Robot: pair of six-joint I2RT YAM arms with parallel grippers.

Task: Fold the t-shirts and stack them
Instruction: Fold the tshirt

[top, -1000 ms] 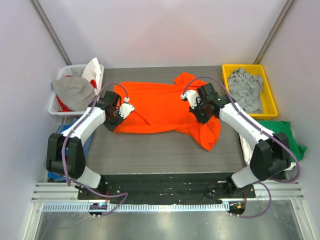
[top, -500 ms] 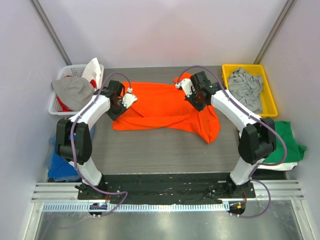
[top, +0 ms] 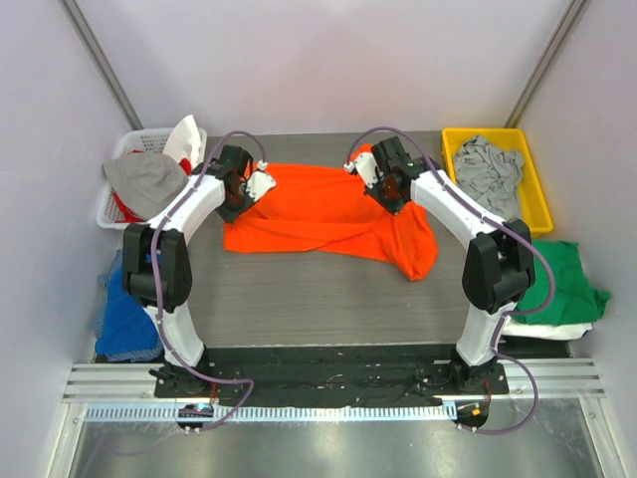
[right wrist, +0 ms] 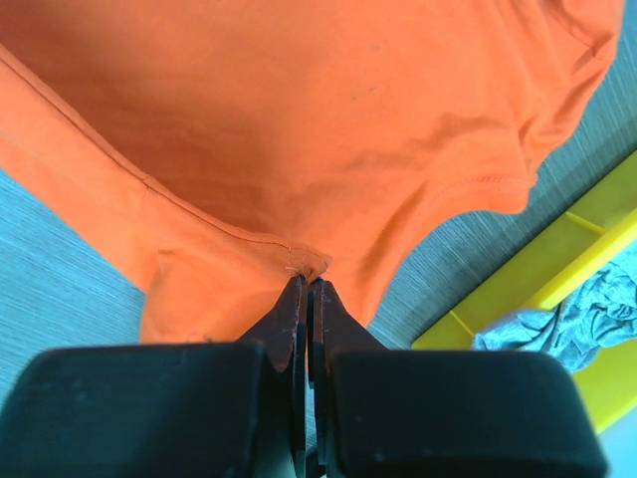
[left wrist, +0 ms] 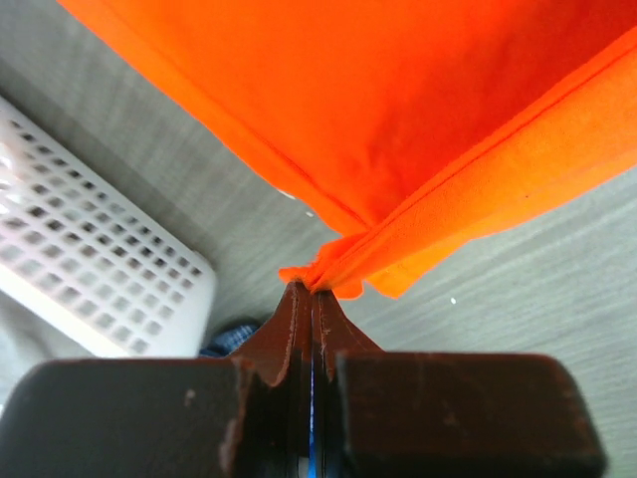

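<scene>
Two arms reach to the far half of the table (top: 318,299), each holding an edge of the orange t-shirt (top: 328,214). The overhead view gives the layout. The shirt lies spread on the table between the white basket (top: 107,213) and the yellow bin (top: 453,139), with one part trailing toward the near right. The left gripper (top: 261,186) is at the shirt's left end and the right gripper (top: 360,170) is over its right part. This view also shows a grey t-shirt (top: 488,174) in the bin, a green t-shirt (top: 567,279) off the table's right side, and blue cloth (top: 119,324) off its left.

From overhead the jaws are too small to read, but the wrist views show them. On the left wrist, the left gripper (left wrist: 311,289) has its fingers pressed together on a bunched hem of the orange t-shirt (left wrist: 398,110), with the white basket (left wrist: 90,269) just beside it. On the right wrist, the right gripper (right wrist: 307,284) pinches a seam of the orange t-shirt (right wrist: 328,129), with the yellow bin (right wrist: 557,279) near.
</scene>
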